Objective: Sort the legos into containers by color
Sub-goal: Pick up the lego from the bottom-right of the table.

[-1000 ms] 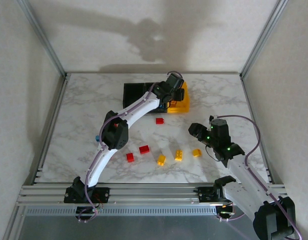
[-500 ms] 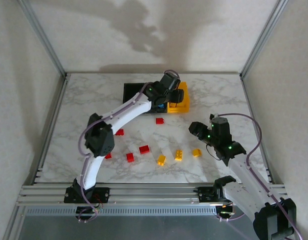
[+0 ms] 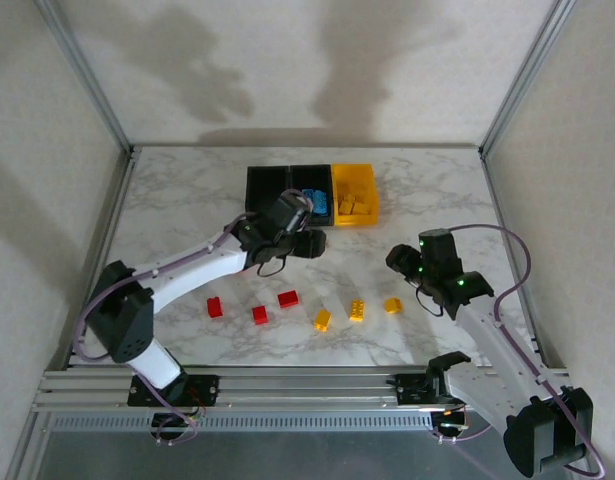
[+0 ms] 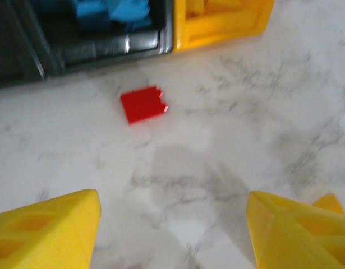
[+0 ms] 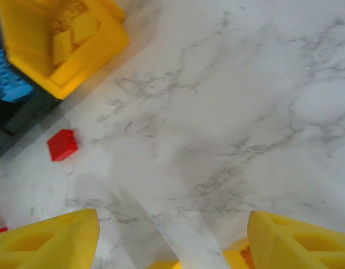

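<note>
Three containers stand in a row at the back: an empty-looking black bin [image 3: 265,187], a black bin [image 3: 299,172] with blue legos [image 3: 314,202] in it, and a yellow bin [image 3: 368,213] with yellow legos [image 5: 71,33]. My left gripper [image 3: 307,243] hovers open just in front of them, a red lego [image 4: 143,104] lying ahead of its fingers [image 4: 60,224]. Three red legos [image 3: 259,314] and three yellow legos [image 3: 357,310] lie nearer. My right gripper [image 3: 402,262] is open above bare marble, a yellow lego [image 5: 239,255] low beside its right finger.
The marble table [image 3: 177,200] has free room at the left, the right and the far side behind the bins. Aluminium frame posts [image 3: 87,75] and white walls enclose it. A metal rail [image 3: 307,385] runs along the near edge.
My left arm has pulled back from over the bins toward the near left, its jaws opening wider. The right gripper has shifted slightly right and opened more.
</note>
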Robot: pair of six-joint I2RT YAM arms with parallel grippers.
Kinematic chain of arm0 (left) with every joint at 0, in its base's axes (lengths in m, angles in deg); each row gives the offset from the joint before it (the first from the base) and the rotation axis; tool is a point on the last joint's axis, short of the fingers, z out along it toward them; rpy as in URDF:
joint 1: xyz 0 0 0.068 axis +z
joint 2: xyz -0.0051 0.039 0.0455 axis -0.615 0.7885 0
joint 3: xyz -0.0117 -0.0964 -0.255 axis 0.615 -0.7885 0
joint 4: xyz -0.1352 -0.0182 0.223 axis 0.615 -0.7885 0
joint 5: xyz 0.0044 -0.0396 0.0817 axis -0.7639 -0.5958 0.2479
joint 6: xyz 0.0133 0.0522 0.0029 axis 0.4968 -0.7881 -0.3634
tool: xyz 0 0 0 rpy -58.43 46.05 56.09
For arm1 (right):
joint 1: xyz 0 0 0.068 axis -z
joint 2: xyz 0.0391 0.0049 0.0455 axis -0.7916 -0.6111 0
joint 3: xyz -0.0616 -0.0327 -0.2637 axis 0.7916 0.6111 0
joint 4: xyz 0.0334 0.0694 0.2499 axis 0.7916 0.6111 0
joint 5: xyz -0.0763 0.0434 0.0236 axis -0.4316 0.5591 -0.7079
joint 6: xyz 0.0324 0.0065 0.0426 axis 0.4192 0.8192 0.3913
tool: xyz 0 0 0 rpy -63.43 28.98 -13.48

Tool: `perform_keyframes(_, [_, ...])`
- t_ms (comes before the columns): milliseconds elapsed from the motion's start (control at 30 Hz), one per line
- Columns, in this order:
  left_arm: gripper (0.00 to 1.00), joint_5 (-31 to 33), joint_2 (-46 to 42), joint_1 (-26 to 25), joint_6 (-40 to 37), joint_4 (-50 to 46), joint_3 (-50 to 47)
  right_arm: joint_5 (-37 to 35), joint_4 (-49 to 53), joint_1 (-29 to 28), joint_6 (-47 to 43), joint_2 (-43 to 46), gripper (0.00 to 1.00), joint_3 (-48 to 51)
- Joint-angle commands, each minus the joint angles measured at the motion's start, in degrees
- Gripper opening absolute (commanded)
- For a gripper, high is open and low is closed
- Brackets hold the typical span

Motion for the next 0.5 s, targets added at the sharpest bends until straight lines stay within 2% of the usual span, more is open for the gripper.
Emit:
perform_keyframes(0, [0.69,-1.6,-5.3,-0.2,3.2,4.9,-5.0,-3.9,4.5,0.3,4.8,0.7,0.75,1.1])
perform_keyframes(167, [0.69,-2.8,-6.8,-0.3,4.4,6.6,-9.6,-2.6,5.7,-0.1,7.9,-1.7,0.78,2.9])
perform_keyframes(467, [0.69,-3.0,-6.1,-0.4,3.7,7.7,-10.8,-2.9,1.7,-6.7,20.1,-3.4,0.83,10.4])
